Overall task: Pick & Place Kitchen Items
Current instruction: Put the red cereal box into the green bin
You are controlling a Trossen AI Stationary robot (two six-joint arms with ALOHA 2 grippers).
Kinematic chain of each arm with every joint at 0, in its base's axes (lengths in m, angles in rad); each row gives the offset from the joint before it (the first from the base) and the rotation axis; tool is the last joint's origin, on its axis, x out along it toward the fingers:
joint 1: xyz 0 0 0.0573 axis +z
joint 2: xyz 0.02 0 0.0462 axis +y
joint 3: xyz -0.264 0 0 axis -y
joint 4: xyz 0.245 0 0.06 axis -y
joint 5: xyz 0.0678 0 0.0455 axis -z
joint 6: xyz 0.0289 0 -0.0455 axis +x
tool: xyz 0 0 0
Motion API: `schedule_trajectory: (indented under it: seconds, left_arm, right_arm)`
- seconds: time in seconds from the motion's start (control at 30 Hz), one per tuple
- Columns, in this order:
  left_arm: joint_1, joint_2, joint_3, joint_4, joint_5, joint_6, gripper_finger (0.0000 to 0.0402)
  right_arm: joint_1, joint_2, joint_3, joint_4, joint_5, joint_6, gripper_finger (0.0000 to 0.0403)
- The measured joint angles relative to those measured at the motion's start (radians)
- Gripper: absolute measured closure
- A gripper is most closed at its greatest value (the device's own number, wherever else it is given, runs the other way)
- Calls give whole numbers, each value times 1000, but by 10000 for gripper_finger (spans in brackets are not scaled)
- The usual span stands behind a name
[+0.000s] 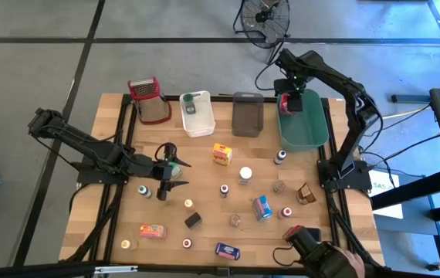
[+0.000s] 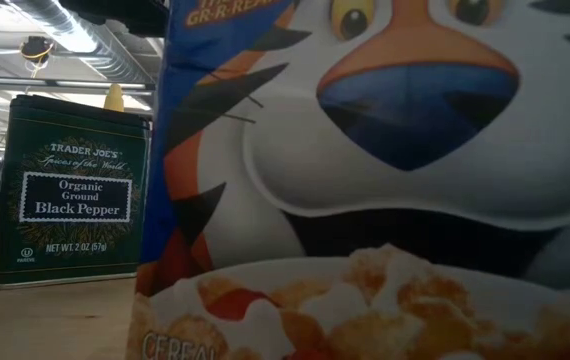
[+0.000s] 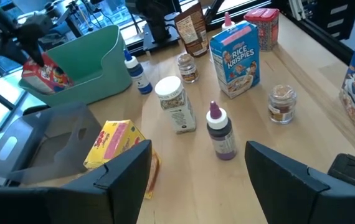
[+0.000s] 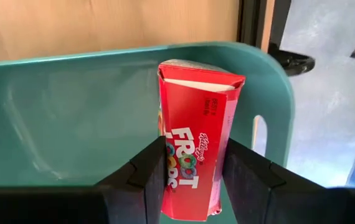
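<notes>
Wooden worktop (image 1: 204, 224) carries scattered bottles and boxes, left claw (image 1: 175, 174) hovers wide open and empty over them, and beyond, right claw (image 4: 193, 171) grips the red Froot Loops box (image 4: 193, 149) above the green tub (image 4: 71, 106).

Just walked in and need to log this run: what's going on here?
The right gripper holds a red Froot Loops box over the green tub at the table's far right. The left gripper hangs open over the left-middle of the table. Small bottles, jars and boxes are scattered across the table.
</notes>
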Motion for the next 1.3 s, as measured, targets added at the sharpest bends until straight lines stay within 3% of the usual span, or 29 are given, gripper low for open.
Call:
schedule_trajectory:
  seconds: [0.43, 1.3]
  left_arm:
    - [81, 0, 0, 0, 100, -4, 148]
    - [110, 0, 0, 16, 101, -5, 148]
  right_arm:
    - [-21, 0, 0, 11, -49, -3, 259]
    - [-32, 0, 0, 34, -82, 5, 255]
